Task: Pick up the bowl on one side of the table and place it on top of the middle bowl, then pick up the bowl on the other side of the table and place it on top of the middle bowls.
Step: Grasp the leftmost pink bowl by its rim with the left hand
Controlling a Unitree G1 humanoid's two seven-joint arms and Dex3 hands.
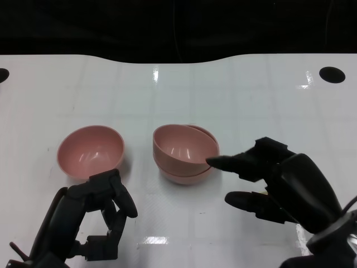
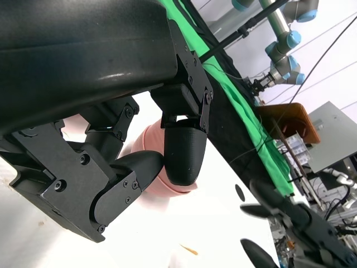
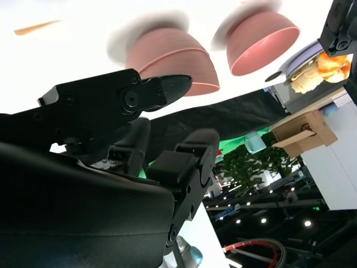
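Both my hands are empty, fingers closed on the left hand (image 1: 92,215), apart on the right hand (image 1: 279,178). One pink bowl already sits in the middle bowl (image 1: 187,176); the left bowl (image 1: 91,151) remains.

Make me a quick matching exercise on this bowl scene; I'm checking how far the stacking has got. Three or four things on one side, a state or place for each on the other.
Things:
1. single pink bowl
2. stacked pink bowls
3. left hand
4. right hand

States or places:
A. open fingers clear of the bowls, holding nothing
B. one nested in another, mid-table
C. alone on the robot's left side
D. holding nothing, just short of the lone bowl

Pairs: 1-C, 2-B, 3-D, 4-A
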